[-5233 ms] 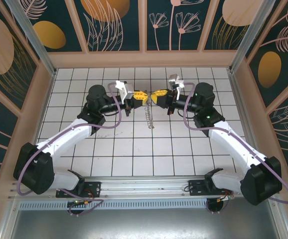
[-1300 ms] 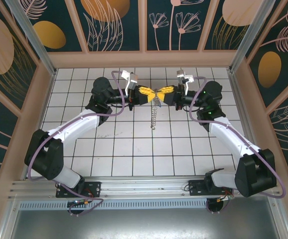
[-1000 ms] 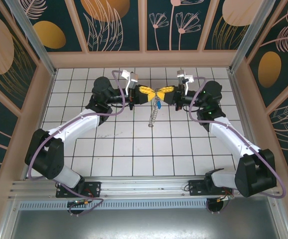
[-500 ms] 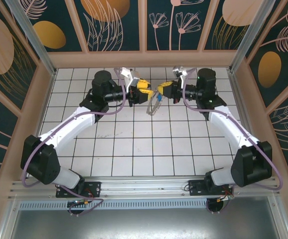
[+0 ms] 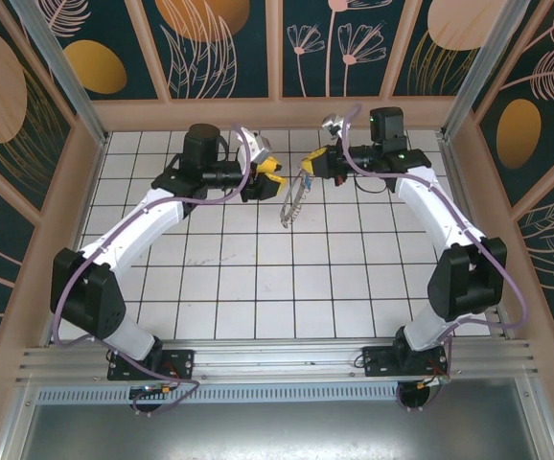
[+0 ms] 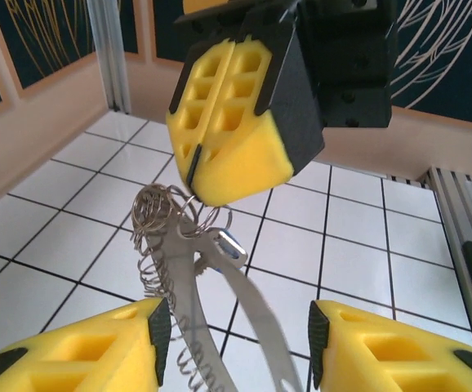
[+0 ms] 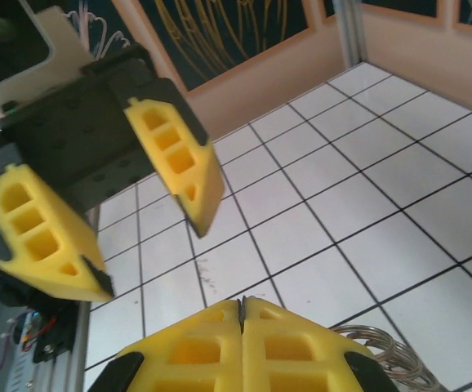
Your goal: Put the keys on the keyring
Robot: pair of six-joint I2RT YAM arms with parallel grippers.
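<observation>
- The right hand (image 6: 193,186) is pressed shut on the top of the keyring (image 6: 248,306). It holds the keyring up above the tiled surface (image 5: 258,287), so the loop and its fringe of silvery pieces hang free below the pinch.
- Held this way, the ring is steady and open to reach from the side, which suits threading something onto it.
- The left hand (image 6: 232,347) faces the right one from just beside it, its fingers (image 6: 73,351) standing apart and clamped on nothing. The hanging band of the keyring passes across the gap between them without either pad pressing it.
- A small shiny metal clasp sits up near the pinch point among the coiled silvery rings. It looks to be hanging on the ring rather than lying on the surface, though how securely it is fastened cannot be told.
- Judged from this, whether the threading step is done cannot be told.
</observation>
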